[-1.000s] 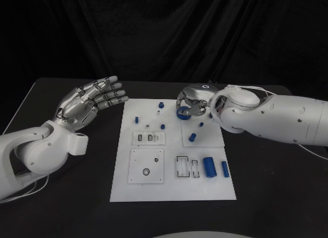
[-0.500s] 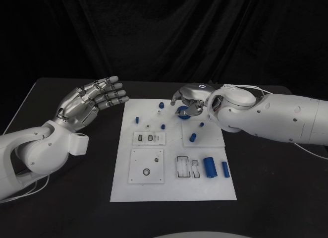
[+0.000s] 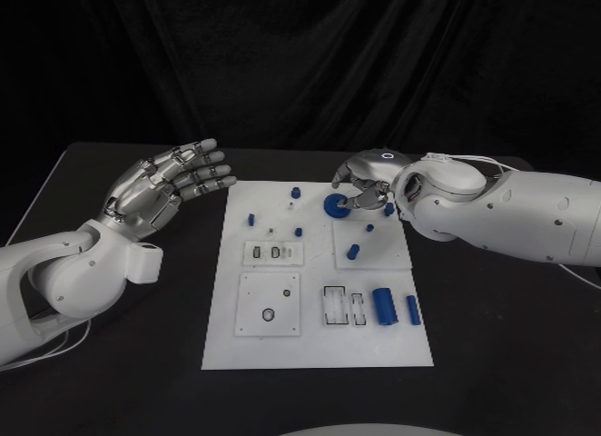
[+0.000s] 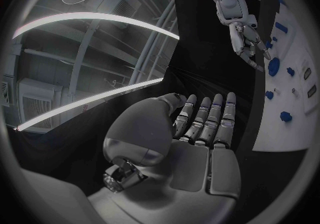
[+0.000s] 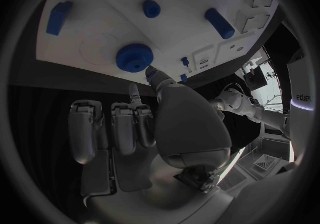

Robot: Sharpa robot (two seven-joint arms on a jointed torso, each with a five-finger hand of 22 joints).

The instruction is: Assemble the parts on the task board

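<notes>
The white task board [image 3: 317, 345] lies in the middle of the black table. A round blue gear-like part [image 3: 338, 205] sits on the board's far right section, also seen in the right wrist view [image 5: 134, 57]. My right hand [image 3: 368, 185] hovers just right of it, holding nothing. Its thumb tip [image 5: 151, 72] is right beside the gear, and I cannot tell if they touch. My left hand [image 3: 167, 187] is raised left of the board, fingers spread and empty; the left wrist view shows its palm [image 4: 193, 144].
Small blue pegs [image 3: 295, 193] stand at the board's far end. A slanted blue piece [image 3: 354, 250] lies mid-right. Two blue cylinders [image 3: 383, 306] lie on the near right, next to rectangular slots [image 3: 336, 305]. Bare table lies left of and in front of the board.
My right hand was closed over the blue gear a second ago. It has moved slightly to the right, still almost closed, leaving the gear on the board. The left hand has not moved.
</notes>
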